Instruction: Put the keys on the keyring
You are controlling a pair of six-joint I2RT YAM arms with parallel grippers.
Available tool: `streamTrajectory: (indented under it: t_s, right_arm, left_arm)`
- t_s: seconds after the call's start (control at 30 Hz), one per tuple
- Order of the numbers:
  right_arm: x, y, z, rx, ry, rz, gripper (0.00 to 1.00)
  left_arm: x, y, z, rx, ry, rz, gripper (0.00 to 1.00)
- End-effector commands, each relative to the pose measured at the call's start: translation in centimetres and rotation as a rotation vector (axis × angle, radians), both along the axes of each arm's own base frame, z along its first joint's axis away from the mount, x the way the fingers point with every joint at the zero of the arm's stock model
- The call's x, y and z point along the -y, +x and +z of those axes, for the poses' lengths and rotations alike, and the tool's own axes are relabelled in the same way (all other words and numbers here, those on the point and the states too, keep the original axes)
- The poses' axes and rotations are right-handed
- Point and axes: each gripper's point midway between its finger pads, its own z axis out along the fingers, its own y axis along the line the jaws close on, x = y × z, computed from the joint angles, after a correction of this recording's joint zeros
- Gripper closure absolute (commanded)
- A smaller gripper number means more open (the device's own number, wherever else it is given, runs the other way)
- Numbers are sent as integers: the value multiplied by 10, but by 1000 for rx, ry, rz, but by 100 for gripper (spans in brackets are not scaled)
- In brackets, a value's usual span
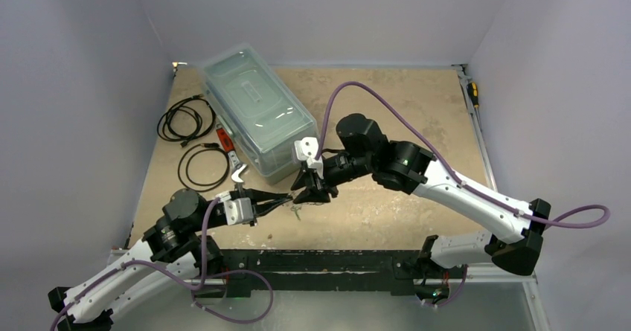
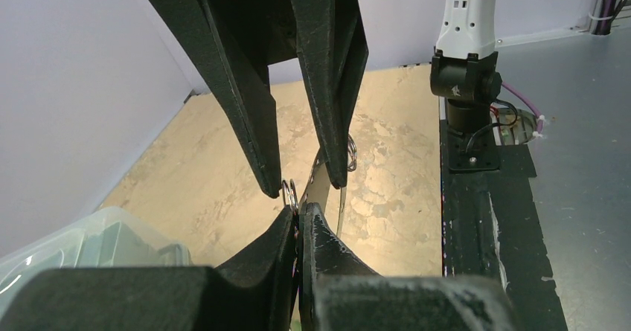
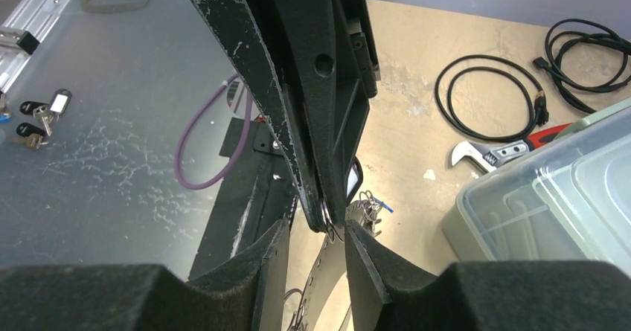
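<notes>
Starting at the near edge of the table (image 1: 402,216), the left pincer (image 2: 301,213) was clenched on the keyring (image 2: 318,182), whose pale band rose from between its closed tips. The right pincer (image 3: 316,230) stood released, its jaws apart on either side of the left tips and gripping nothing visible. The keys (image 1: 296,212) sat just below that meeting point; whether they hung or rested on the table could not be told. Bare tabletop lay open to the right and toward the far edge. Just behind the pincers stood a clear lidded box (image 1: 257,111). A wrench (image 3: 476,152) and coiled black cables (image 1: 186,119) lay to its left, near the left wall.
</notes>
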Motion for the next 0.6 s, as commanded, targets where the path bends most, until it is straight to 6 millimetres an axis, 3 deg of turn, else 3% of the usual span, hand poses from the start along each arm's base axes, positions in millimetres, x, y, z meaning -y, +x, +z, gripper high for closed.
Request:
streamTrajectory:
  t_s: [0.0, 0.27, 0.37, 0.5, 0.57]
  right_arm:
    - [-2, -5, 17, 20, 40, 44, 64]
    - [-7, -5, 10, 14, 36, 53, 70]
    - [-8, -5, 9, 11, 40, 57, 78]
    - [-9, -6, 7, 9, 41, 63, 99]
    - [-9, -5, 7, 14, 46, 60, 100]
  left_arm:
    - [-3, -3, 33, 43, -74, -1, 100]
    - [-2, -2, 32, 38, -70, 1, 100]
    - [-2, -1, 31, 36, -67, 1, 100]
    - [-1, -1, 30, 34, -65, 1, 100]
    - [-1, -1, 30, 34, -66, 4, 100]
